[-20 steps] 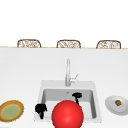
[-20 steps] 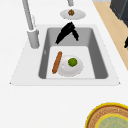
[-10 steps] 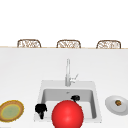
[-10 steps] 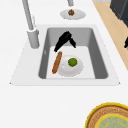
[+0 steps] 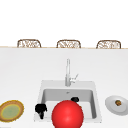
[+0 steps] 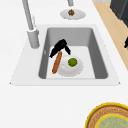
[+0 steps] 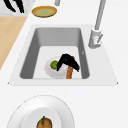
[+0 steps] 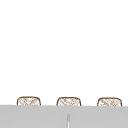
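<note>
Carrot (image 6: 56,63) in the sink (image 6: 98,53): right hand (image 6: 59,47) has dropped onto its top end, fingers apart; left hand (image 5: 40,109) idle.

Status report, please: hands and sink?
Right hand open, over carrot in sink. Left hand idle at sink's left edge. White plate with green ball beside carrot.

Lying on the white counter (image 5: 22,75) — a yellow plate (image 5: 11,110), a white plate (image 5: 117,105) — flanking the sink (image 5: 41,92).

Long orange carrot (image 6: 56,63) lying flat in the grey sink basin, one end just beside a white plate (image 6: 65,70).
</note>
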Robot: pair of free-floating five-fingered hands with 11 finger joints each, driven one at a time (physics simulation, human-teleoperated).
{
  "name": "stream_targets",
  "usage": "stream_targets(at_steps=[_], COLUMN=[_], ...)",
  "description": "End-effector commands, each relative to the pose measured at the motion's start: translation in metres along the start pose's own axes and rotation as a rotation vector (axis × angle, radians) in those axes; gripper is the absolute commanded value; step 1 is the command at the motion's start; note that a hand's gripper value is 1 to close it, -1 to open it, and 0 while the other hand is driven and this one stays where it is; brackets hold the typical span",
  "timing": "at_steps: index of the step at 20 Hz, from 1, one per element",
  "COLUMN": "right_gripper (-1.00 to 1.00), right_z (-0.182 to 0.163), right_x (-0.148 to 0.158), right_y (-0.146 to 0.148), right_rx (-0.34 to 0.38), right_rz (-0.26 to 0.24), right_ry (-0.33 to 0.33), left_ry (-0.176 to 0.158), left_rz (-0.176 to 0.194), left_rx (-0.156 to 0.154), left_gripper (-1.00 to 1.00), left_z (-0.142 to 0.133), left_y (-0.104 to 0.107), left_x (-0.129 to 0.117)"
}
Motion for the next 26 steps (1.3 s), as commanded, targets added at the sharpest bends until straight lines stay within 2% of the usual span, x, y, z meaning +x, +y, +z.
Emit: stream_targets(at_steps=[1, 6, 11, 16, 21, 26], right_gripper=[-1.0, -1.0, -1.0, -1.0, -1.0, -1.0], right_z=[-0.018, -0.039, -0.052, -0.068, -0.071, -0.06], right_x=[0.003, 0.001, 0.004, 0.0, -0.001, -0.002], right_y=[0.008, 0.02, 0.026, 0.032, 0.026, 0.029], right_rx=[-0.003, 0.008, 0.004, 0.056, 0.064, 0.068], right_rz=[-0.039, -0.058, -0.052, -0.054, -0.055, -0.053], right_ry=[0.05, 0.07, 0.091, 0.072, 0.063, 0.051], left_ry=[0.0, 0.0, 0.0, 0.0, 0.0, 0.0], left_rz=[0.0, 0.0, 0.0, 0.0, 0.0, 0.0], left_rx=[0.0, 0.0, 0.0, 0.0, 0.0, 0.0], left_gripper=[0.0, 0.0, 0.0, 0.0, 0.0, 0.0], left_z=[0.0, 0.0, 0.0, 0.0, 0.0, 0.0], left_y=[0.0, 0.0, 0.0, 0.0, 0.0, 0.0], left_x=[0.0, 0.0, 0.0, 0.0, 0.0, 0.0])
